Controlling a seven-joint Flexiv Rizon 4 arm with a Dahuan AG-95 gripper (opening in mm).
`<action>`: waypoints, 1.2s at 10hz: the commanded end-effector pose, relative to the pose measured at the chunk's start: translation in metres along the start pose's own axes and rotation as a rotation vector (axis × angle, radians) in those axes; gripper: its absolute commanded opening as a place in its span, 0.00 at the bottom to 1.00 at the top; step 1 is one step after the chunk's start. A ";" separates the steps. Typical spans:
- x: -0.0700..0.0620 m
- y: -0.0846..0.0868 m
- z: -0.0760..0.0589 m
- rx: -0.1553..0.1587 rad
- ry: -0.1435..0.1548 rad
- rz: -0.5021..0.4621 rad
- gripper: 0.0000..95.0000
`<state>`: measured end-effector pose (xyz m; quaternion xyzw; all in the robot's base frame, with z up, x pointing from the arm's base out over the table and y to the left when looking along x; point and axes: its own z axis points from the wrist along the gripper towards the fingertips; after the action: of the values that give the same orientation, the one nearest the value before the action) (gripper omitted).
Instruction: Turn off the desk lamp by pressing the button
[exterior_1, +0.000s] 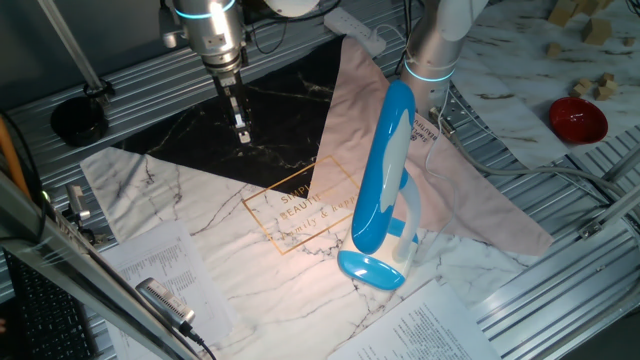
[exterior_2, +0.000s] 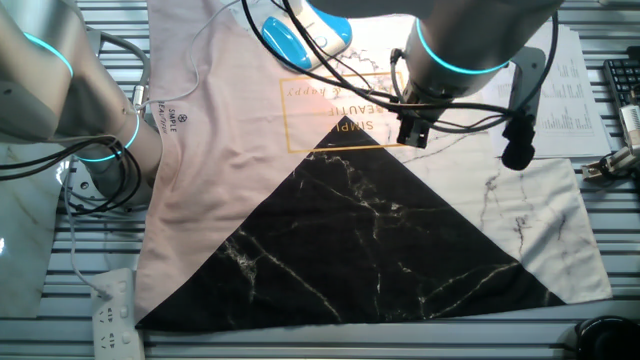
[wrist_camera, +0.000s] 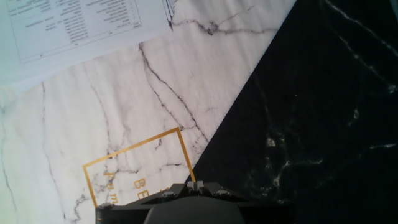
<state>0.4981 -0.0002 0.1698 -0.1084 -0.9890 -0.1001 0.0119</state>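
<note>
The desk lamp stands at the right of the marbled mat. Its long blue head (exterior_1: 385, 165) tilts up over the white folding arm (exterior_1: 408, 215) and the blue oval base (exterior_1: 370, 270). It is lit and throws a bright patch on the mat. I cannot make out the button. In the other fixed view only the lamp's blue and white lower part (exterior_2: 290, 38) shows at the top edge. My gripper (exterior_1: 241, 130) hangs over the black triangle of the mat, well left of and behind the lamp; it also shows in the other fixed view (exterior_2: 415, 130). In the hand view its fingertips (wrist_camera: 196, 184) touch, with nothing between them.
A second silver arm (exterior_1: 438, 45) stands just behind the lamp head. A white power strip (exterior_1: 355, 30) lies at the back. A red bowl (exterior_1: 577, 118) and wooden blocks (exterior_1: 590, 25) are at the far right. Printed sheets (exterior_1: 160, 270) lie at the front left.
</note>
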 end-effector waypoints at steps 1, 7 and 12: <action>0.000 0.000 0.000 -0.024 0.010 -0.028 0.00; 0.005 0.007 -0.005 -0.270 0.061 -0.022 0.00; 0.007 0.022 0.002 -0.299 0.060 -0.010 0.00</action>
<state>0.4950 0.0223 0.1720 -0.1013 -0.9638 -0.2453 0.0235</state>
